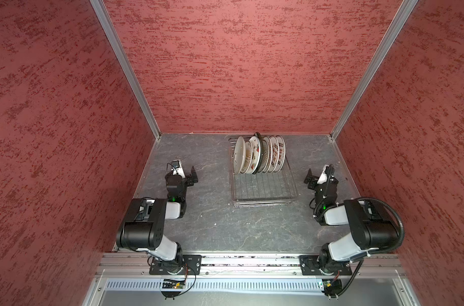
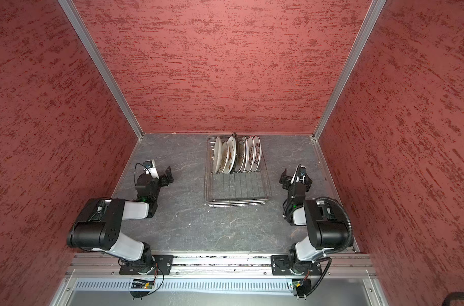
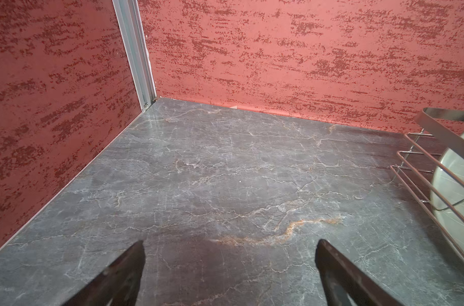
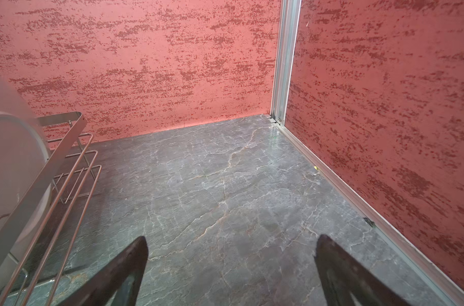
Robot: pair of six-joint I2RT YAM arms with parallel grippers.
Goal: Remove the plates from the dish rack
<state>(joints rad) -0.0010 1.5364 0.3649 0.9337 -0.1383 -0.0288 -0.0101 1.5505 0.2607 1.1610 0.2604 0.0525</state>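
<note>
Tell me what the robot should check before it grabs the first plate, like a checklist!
1. Left gripper open and holding nothing: ok.
2. Right gripper open and holding nothing: ok.
3. Plates standing on edge in a row at the far end of the dish rack: ok.
4. Both grippers apart from the rack, one on each side: ok.
5. Bare table in front of the rack for putting plates down: ok.
6. Plates loose from each other, not stuck or wedged: cannot tell.
</note>
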